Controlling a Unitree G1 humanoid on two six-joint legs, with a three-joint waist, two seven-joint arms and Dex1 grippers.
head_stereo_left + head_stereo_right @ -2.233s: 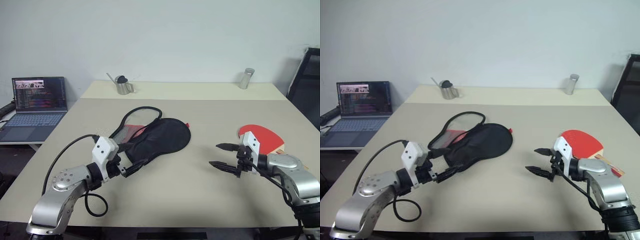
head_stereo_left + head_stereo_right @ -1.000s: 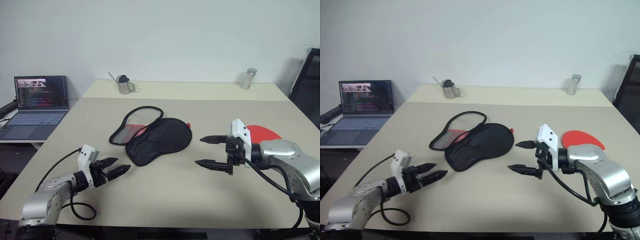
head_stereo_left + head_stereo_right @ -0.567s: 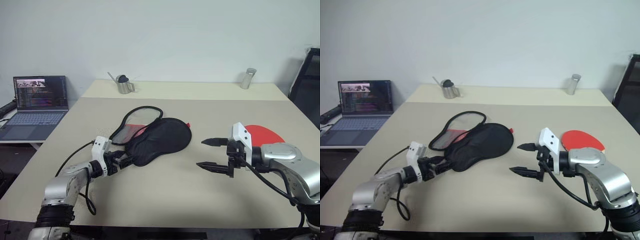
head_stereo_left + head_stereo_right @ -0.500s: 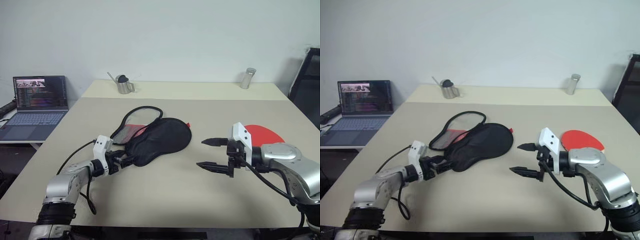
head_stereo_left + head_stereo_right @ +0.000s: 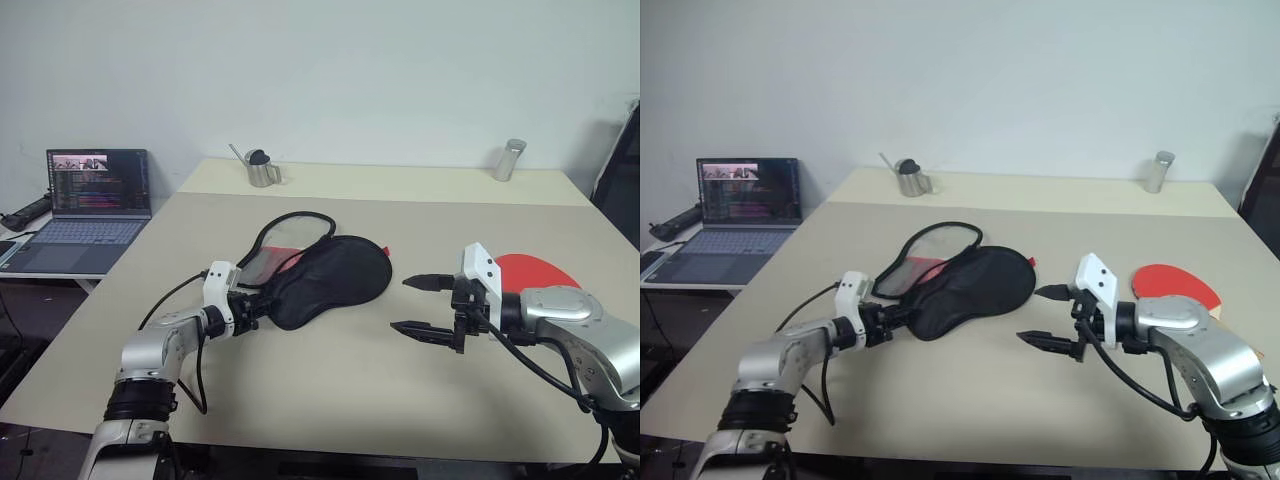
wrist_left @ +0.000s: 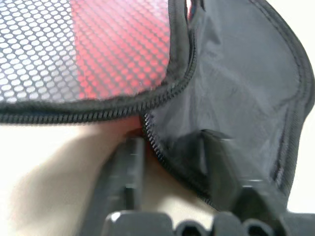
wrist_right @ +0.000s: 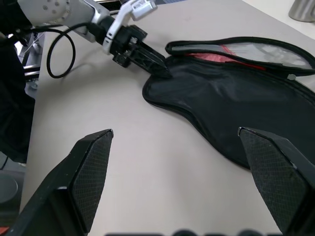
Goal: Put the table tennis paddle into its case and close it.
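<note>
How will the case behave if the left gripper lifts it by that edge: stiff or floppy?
Probably floppy: the case lies flat with creased black fabric, and its mesh flap curls open. Likely light, being thin cloth. The left gripper is closing on only one zip-edged layer, so a lift may peel that layer up rather than raise the whole pouch.

The case lies between the left gripper (image 5: 262,303), closing on its narrow end, and the wide-open right gripper (image 5: 420,306). The paddle (image 5: 535,270) sits behind the right arm; a metal jug (image 5: 262,170) and cylinder (image 5: 510,160) stand well apart at the far edge.
</note>
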